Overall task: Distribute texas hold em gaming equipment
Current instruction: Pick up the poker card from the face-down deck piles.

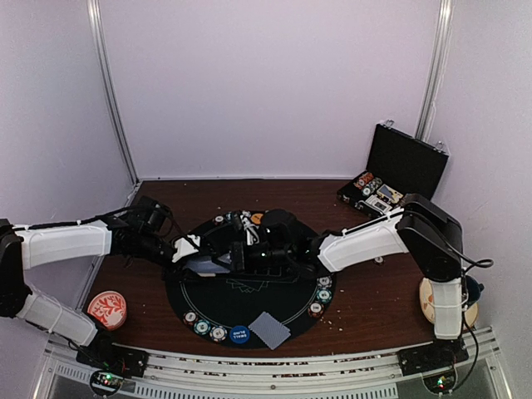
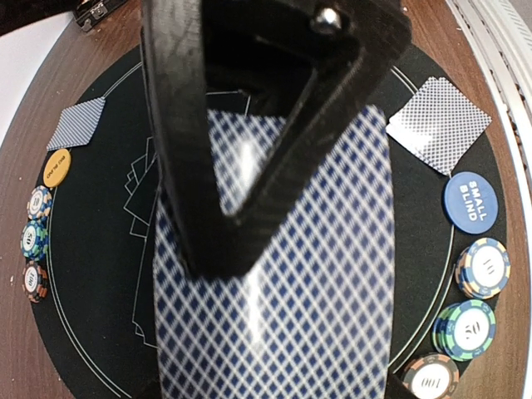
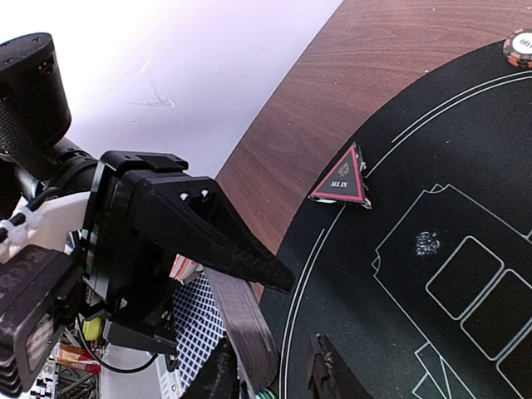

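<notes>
Red-and-white patterned round dish (image 1: 106,309) stands at the far left on the dark brown wooden table (image 1: 374,291), just off the black round felt mat (image 1: 249,307). Next to the right is the left gripper (image 1: 223,258), over the left half of the mat. Its black fingers (image 2: 191,166) are closed on a thick deck of blue-and-white diamond-backed playing cards (image 2: 332,291), held flat above the felt. At the near rim of the mat lie three striped round poker chips (image 1: 202,326), then a blue round "small blind" disc (image 1: 239,334), then two overlapping face-down cards (image 1: 270,330). The red triangle "all in" marker (image 3: 341,177) lies on the rim line of the mat. The right gripper (image 3: 274,372) reaches the end of the deck from the right. Its jaws stand narrow, but whether they pinch a card I cannot tell. More striped chips (image 1: 322,295) lie at the right rim. At the far right, at the back, an open black case (image 1: 406,162) holds further chips.
</notes>
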You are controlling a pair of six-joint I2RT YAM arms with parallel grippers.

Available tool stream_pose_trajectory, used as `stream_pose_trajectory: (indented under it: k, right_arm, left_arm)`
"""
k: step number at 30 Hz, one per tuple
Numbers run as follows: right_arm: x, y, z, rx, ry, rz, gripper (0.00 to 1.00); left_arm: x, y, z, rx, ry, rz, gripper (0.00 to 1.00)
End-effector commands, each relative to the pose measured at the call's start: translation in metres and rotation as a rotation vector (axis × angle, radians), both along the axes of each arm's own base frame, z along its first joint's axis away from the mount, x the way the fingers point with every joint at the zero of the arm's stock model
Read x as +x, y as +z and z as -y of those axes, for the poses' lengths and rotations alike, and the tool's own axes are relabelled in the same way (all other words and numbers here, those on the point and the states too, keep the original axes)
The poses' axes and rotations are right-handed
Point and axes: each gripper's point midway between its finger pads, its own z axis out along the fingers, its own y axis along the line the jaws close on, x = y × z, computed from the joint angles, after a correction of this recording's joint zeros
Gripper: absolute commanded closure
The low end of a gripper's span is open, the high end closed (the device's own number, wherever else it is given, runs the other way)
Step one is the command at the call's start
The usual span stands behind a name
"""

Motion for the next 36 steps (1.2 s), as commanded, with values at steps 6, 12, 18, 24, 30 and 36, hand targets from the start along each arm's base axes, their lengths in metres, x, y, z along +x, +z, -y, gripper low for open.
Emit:
stream_pose_trajectory:
  k: [6,12,18,24,30,36]
  right_arm:
    - [0.007,0.001,0.021,-0.031,-0.037,-0.008,0.94]
    - [0.000,0.010,0.025,-0.005,-0.017,-0.015,1.00]
    - [0.004,0.026,0.048,-0.023,-0.054,0.006,1.00]
    - [0.019,0.033,0.095,-0.122,-0.100,0.007,1.00]
    - [0.043,0.023,0.162,-0.236,-0.204,-0.021,1.00]
    - [0.068,0.001,0.227,-0.283,-0.303,-0.083,1.00]
  left_arm:
    - [-0.001,0.011,0.009,-0.048,-0.036,0.014,0.87]
    - [-0.001,0.010,0.008,-0.045,-0.034,0.014,0.87]
    - [0.000,0.010,0.008,-0.045,-0.031,0.012,0.87]
    - [-0.001,0.011,0.008,-0.047,-0.032,0.016,0.87]
    - [-0.001,0.012,0.008,-0.047,-0.032,0.017,0.87]
    - [0.000,0.012,0.008,-0.045,-0.029,0.017,0.87]
